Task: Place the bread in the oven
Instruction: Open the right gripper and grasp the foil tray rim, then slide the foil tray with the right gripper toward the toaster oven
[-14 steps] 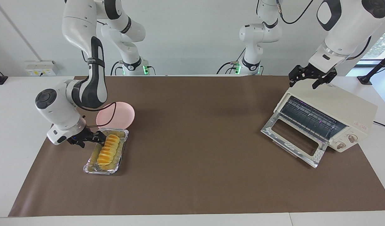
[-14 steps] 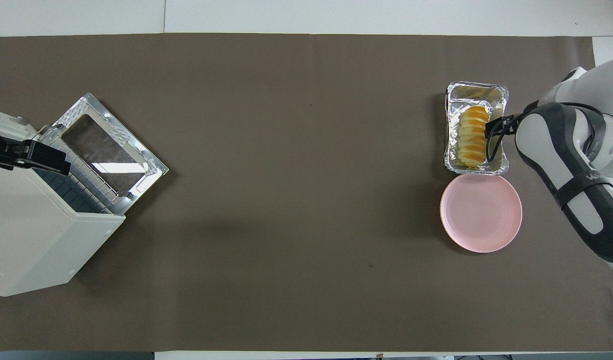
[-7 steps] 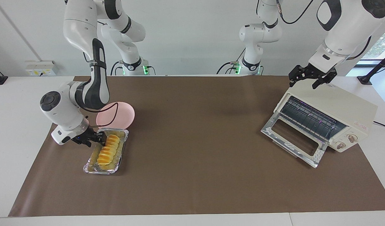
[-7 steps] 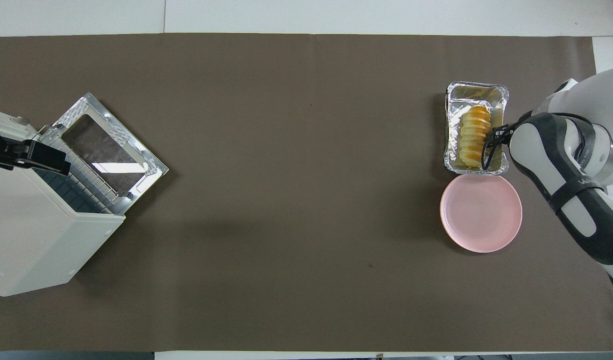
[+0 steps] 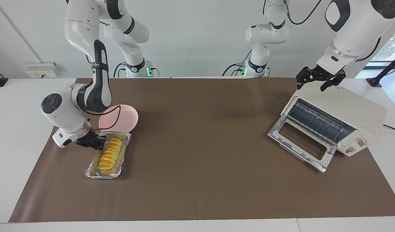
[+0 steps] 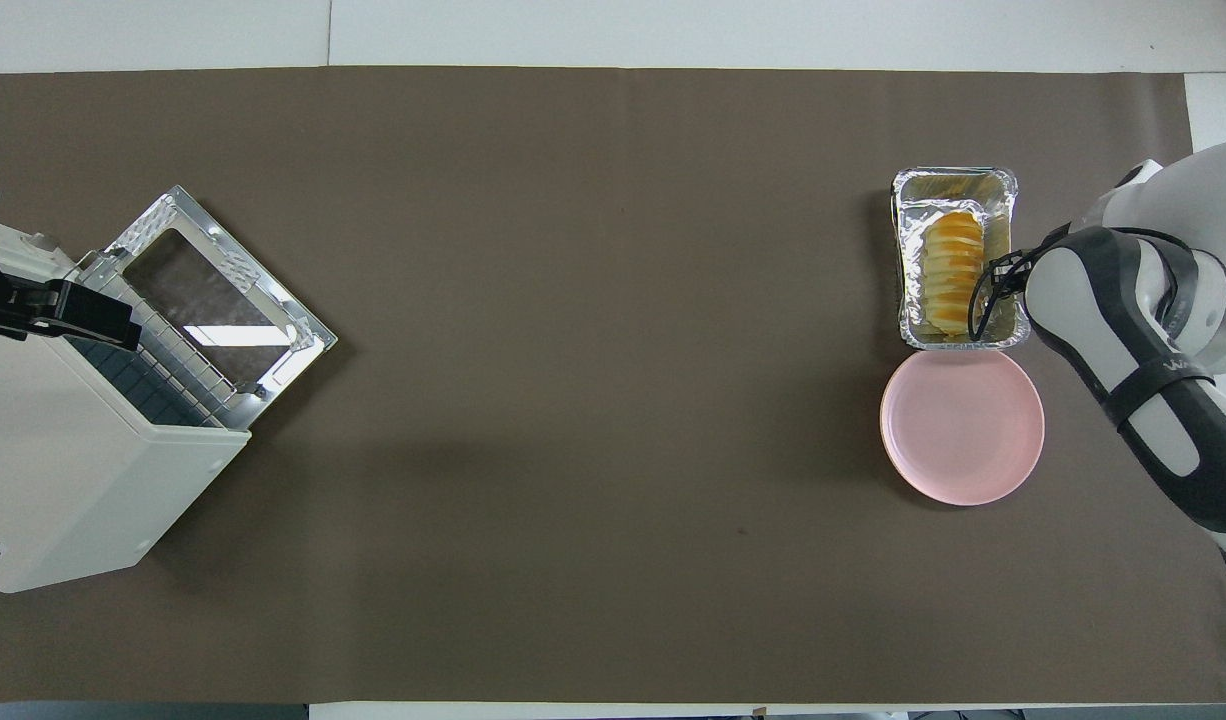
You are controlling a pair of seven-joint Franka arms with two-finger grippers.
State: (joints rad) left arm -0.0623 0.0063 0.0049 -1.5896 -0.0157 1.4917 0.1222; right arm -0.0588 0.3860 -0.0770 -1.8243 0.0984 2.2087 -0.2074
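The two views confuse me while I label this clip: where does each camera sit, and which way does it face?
Facing view: high across the table, facing the robots; shows both arms in part, bases at top, the oven and the bread in its foil tray.
Overhead view: high above the robots' end, looking forward and steeply down; shows only the right arm's forearm and both grippers.
Shared: oven, bread, tray, pink plate, half a turn apart.

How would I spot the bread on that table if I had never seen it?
Start at the right arm's end of the brown mat, away from the oven. Beside the round pink plate lies a crinkled silver foil tray. The bread is the ridged yellow-orange loaf inside it, the only food there.
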